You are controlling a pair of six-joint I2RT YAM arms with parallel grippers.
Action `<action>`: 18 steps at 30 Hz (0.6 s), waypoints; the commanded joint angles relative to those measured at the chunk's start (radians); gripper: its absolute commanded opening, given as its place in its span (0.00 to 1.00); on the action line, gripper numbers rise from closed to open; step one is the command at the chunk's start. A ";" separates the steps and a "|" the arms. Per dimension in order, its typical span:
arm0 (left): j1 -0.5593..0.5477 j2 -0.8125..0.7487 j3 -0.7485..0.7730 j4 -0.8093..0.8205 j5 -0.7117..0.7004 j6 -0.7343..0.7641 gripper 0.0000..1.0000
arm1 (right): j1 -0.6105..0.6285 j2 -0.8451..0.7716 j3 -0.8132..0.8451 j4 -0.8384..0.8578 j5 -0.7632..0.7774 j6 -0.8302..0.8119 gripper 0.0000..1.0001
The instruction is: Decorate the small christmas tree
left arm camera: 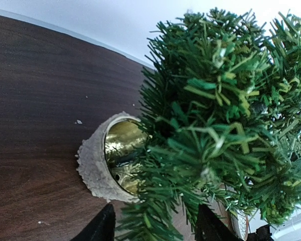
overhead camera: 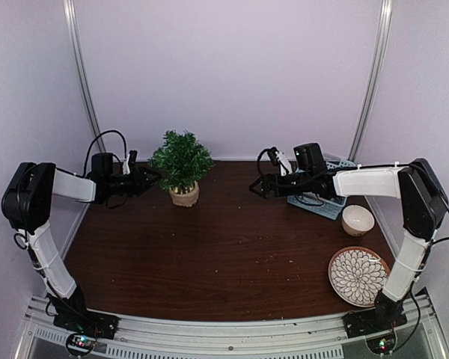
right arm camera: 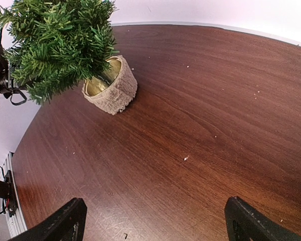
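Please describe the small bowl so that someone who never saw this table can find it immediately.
Look at the dark wooden table, along its right edge. Between the blue tray at the back and the patterned plate in front stands the small bowl: plain cream, deep, without any pattern.

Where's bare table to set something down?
Bare: middle and front-left of the table, between the small christmas tree and the patterned plate. Crowded: right edge, with plate, bowl and blue tray; left gripper beside the tree.

Robot lab booth; plain white walls (overhead camera: 224, 67); aluminium frame posts (overhead camera: 81, 82); metal mounting rail (overhead camera: 224, 330) along table (overhead camera: 209, 247) edge.
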 commanded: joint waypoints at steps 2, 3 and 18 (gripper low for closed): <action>-0.028 0.036 0.055 0.031 0.020 0.000 0.54 | 0.006 -0.014 0.000 0.026 -0.007 0.001 0.99; -0.030 0.039 0.061 0.021 0.015 0.002 0.52 | 0.006 -0.014 0.000 0.026 -0.006 0.001 1.00; -0.070 0.039 0.098 -0.085 -0.043 0.040 0.00 | 0.008 -0.018 -0.007 0.030 -0.003 0.005 1.00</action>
